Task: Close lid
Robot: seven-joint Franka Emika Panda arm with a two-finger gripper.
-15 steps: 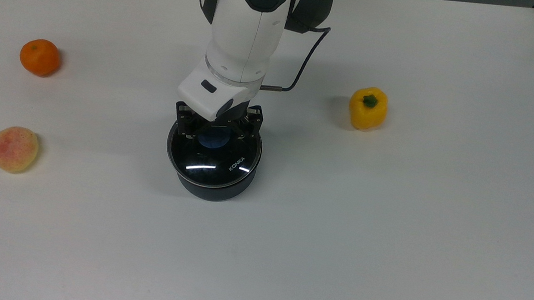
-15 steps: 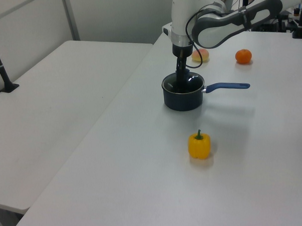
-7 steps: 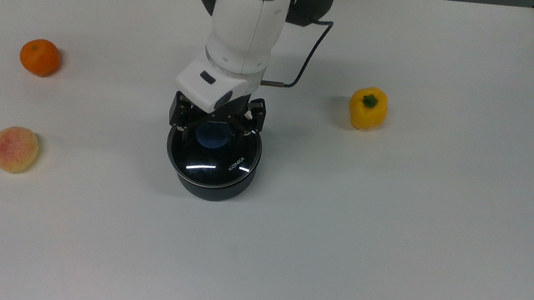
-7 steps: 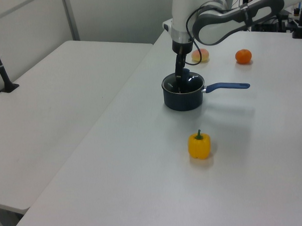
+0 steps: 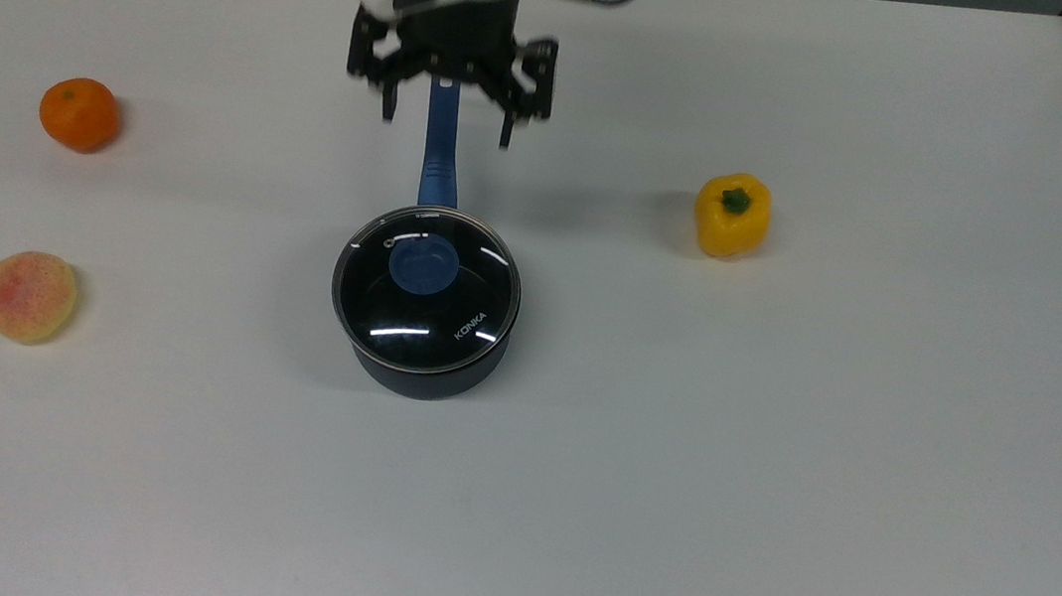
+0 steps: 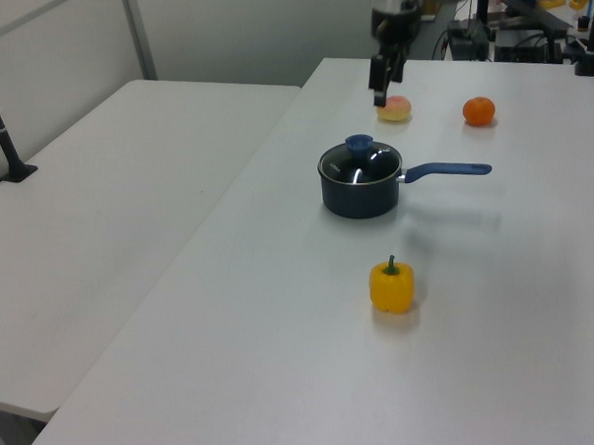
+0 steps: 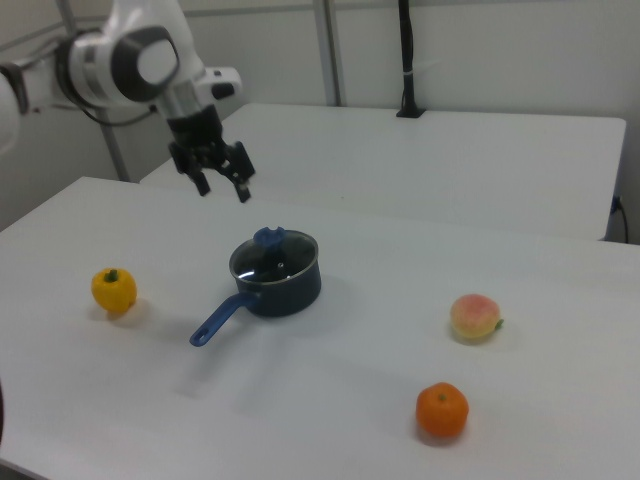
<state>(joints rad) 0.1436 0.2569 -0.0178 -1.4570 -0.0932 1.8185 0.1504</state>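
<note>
The clear glass lid with its blue knob and white KONKA lettering lies flat on the dark saucepan, covering it. The same lid rests level on the pan in the left view and the right view. The pan's long blue handle points toward the top view's upper edge. My gripper hangs open and empty well above the table, over the handle and clear of the lid. It is also high in the left view and right view.
A yellow bell pepper stands at the top view's right of the pan. An orange and a peach lie at the top view's left. A second white table adjoins at the left view's left.
My gripper opened off the lid's knob, rose and pulled back toward the top view's upper edge. The lid stayed on the saucepan.
</note>
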